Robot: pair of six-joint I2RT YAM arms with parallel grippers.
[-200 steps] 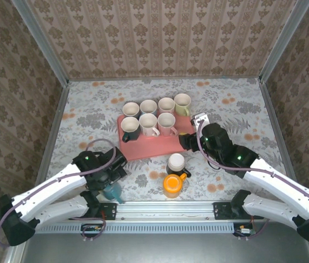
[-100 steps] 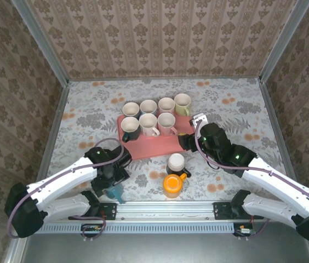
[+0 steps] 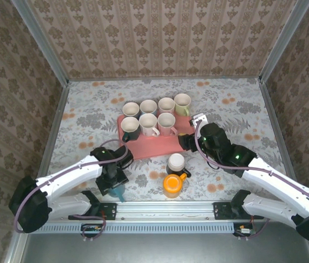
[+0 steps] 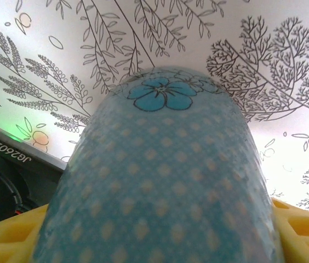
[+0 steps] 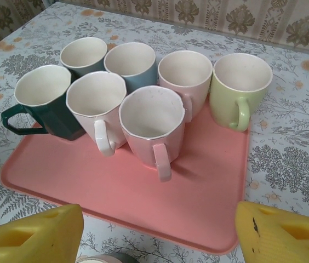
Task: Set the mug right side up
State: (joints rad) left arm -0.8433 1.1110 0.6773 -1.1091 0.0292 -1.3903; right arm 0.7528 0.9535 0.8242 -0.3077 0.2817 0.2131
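A blue mug point(image 4: 165, 164) with pale dots and a blue flower sits between the yellow fingers point(image 4: 302, 227) of my left gripper point(image 4: 160, 235), which press on both its sides. In the top view the same mug point(image 3: 115, 192) peeks out under my left gripper point(image 3: 113, 181), low over the table near the front rail. Whether its far end is the rim or the base cannot be told. My right gripper point(image 5: 160, 235) stands open with nothing between its fingers, just in front of the pink tray point(image 5: 143, 197). From above it point(image 3: 186, 141) hovers at the tray's right front corner.
Several upright mugs, among them a dark green mug point(image 5: 42, 104) and a light green mug point(image 5: 239, 87), crowd the tray's back half. An orange mug point(image 3: 172, 185) and a dark mug point(image 3: 176, 163) stand on the table in front of the tray. The metal rail point(image 3: 165, 209) borders the front.
My left arm has lowered its wrist, settling over the blue mug. The right arm has barely moved.
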